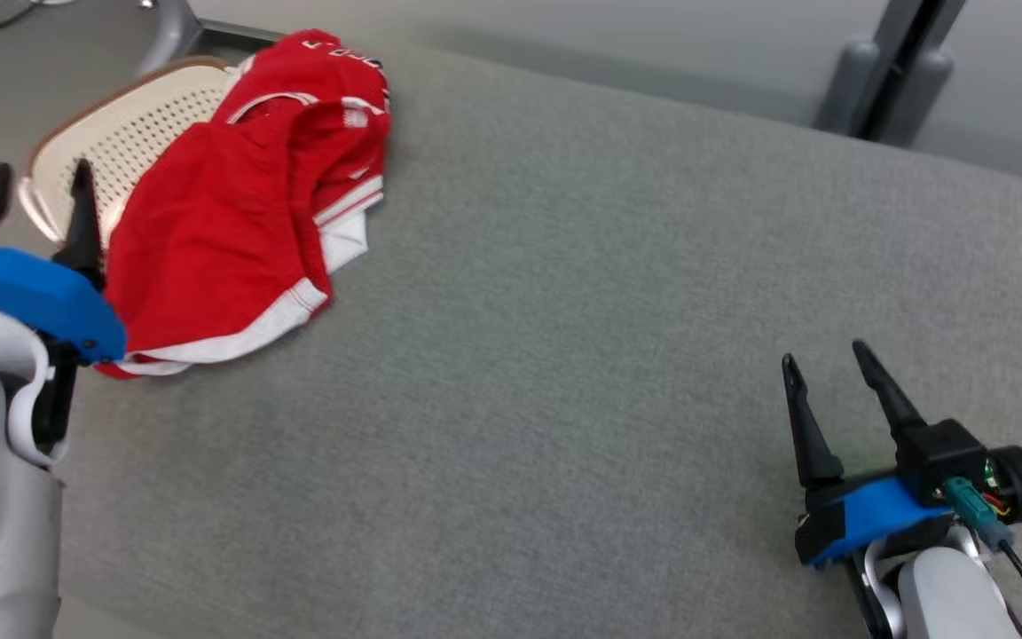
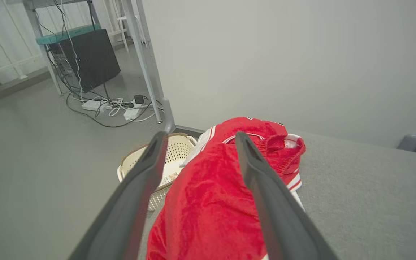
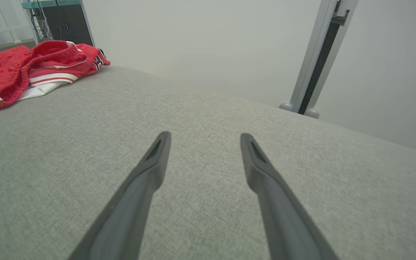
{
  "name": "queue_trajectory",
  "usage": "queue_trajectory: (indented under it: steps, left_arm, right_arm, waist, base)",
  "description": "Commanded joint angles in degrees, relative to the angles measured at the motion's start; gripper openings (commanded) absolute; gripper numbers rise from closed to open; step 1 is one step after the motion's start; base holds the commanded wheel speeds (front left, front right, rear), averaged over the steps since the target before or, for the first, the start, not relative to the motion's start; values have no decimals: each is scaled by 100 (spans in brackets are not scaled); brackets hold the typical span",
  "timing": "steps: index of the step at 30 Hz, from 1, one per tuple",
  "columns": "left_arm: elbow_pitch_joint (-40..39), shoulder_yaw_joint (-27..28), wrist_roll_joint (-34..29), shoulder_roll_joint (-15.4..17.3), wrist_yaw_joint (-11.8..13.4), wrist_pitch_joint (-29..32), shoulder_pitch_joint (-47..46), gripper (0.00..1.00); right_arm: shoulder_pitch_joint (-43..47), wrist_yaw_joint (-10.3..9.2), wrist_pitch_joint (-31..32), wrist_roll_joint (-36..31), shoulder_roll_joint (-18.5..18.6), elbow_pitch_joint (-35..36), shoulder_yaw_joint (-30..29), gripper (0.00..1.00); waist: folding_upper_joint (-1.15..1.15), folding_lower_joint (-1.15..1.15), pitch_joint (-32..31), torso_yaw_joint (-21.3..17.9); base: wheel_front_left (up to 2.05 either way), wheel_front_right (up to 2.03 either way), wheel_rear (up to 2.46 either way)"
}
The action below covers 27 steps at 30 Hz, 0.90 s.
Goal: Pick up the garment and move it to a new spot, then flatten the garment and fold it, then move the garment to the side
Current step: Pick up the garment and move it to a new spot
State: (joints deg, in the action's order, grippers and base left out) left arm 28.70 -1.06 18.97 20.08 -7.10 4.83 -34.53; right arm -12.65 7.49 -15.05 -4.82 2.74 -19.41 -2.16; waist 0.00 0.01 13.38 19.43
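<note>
Lying crumpled at the far left corner of the table (image 1: pixel 609 266), the garment (image 1: pixel 236 213) was where I looked first. It was a red piece with a slight sheen, white banding along its hems and a gathered elastic waistband, with some dark lettering that I could not read. Its long axis ran on a diagonal in the head view, from the waistband near the table's far edge down to a white-trimmed hem nearer the robot. Its left side spilled off the table edge, above a cream basket (image 1: pixel 121 133) of perforated plastic with a tan rim.

The left end effector (image 1: pixel 39 177) was the nearer one by far. It hovered just beside the garment's left flank with its jaws spread wide and nothing between them. From its wrist camera the red cloth lay straight ahead and below, running away along the line of the fingers. I judged a short reach forward and down would put the cloth between them, though I could not tell whether either finger already brushed it.

The right end effector (image 1: pixel 826 359) sat well apart at the near right, equally wide open and empty, over bare grey woven fabric with the garment off to its far left.
</note>
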Motion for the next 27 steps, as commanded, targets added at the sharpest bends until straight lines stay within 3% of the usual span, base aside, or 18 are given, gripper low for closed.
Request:
queue_trajectory:
  steps: [1, 5, 11, 22, 23, 24, 27]
  left_arm:
    - [61, -37, 33, 18, -22, 46, -69, 100]
    - [631, -592, 418, 44, -46, 667, -372, 100]
    - [929, -1543, 1239, 86, -36, 1133, -563, 100]
    - [1324, -2564, 2102, 436, -38, 1518, -825, 100]
    - [1390, -2603, 2132, 475, -38, 1512, -859, 87]
    - [1457, -2626, 2132, 522, -38, 1481, -887, 48]
    - [1648, -2645, 2135, 620, -38, 1292, -973, 0]
  right_arm:
    - [-54, 1, -20, -26, 26, 20, -5, 100]
    - [-209, 1, -20, -203, 24, 66, -20, 100]
    - [-219, 1, -20, -451, 26, 149, -209, 100]
    - [-119, 0, -7, -543, 34, 232, -410, 100]
    - [-128, 0, -6, -526, 35, 236, -409, 100]
    - [-135, 0, -7, -511, 35, 243, -407, 100]
    - [-153, 0, -7, -482, 34, 261, -396, 100]
  waist:
    - [0, -1, 50, 4]
    - [0, -1, 384, -177]
    - [0, -1, 797, -350]
    - [0, -1, 1118, -497]
    - [0, -1, 1124, -505]
    - [0, -1, 1127, -512]
    - [0, -1, 1124, -524]
  base:
    - [0, 0, 0]
    - [0, 0, 0]
    - [0, 0, 0]
    - [0, 0, 0]
    - [0, 0, 0]
    - [0, 0, 0]
    - [0, 0, 0]
